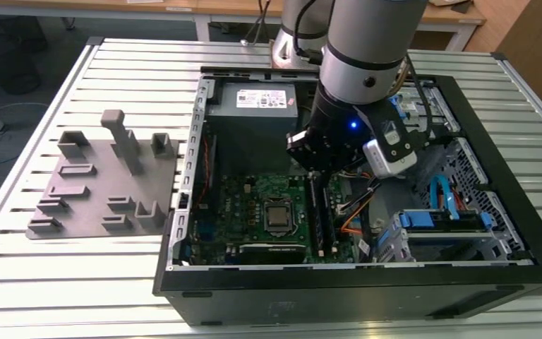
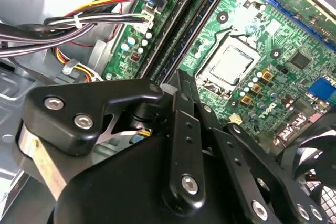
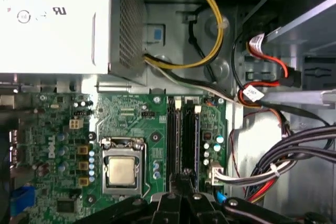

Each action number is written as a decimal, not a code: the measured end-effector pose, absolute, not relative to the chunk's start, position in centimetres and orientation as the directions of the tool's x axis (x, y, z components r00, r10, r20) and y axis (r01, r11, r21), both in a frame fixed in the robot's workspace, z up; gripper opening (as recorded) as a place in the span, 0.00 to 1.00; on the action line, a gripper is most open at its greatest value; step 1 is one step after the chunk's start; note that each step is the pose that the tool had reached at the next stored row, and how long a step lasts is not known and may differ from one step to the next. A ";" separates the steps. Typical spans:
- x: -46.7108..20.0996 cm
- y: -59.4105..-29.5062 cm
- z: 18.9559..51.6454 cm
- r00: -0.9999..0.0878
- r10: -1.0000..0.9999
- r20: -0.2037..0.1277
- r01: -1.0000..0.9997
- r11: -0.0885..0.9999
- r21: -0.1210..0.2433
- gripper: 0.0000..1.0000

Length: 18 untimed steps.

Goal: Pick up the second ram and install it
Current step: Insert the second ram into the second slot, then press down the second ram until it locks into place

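The gripper (image 1: 320, 171) was inside the computer case (image 1: 497, 279).
Its fingers (image 3: 181, 184) pinched the second ram (image 3: 181, 140) — thin, long, dark — over the green motherboard (image 3: 131, 124); the exterior view showed the grey block tray (image 1: 92, 183) on the worktop (image 1: 73, 282).

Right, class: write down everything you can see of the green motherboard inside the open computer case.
The motherboard is a green circuit board lying flat on the floor of the open black case. Near its middle sits a square processor socket with a metal frame and a silvery chip. Beside it run long dark memory slots, parallel to each other. Small capacitors and connectors dot the surface, and a white plug of wires meets one edge. The hand hangs over the slots; contact cannot be told.
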<state>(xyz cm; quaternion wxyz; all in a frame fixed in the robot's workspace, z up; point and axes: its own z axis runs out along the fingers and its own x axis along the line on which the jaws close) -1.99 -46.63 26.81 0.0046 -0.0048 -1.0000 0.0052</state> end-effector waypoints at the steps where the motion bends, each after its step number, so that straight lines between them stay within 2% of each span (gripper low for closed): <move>1: -2.0 -46.6 26.8 -1.000 0.009 0.009 0.009 1.000 -0.010 0.11; 18: -2.0 -46.1 26.1 -1.000 0.009 0.009 0.009 1.000 -0.010 0.11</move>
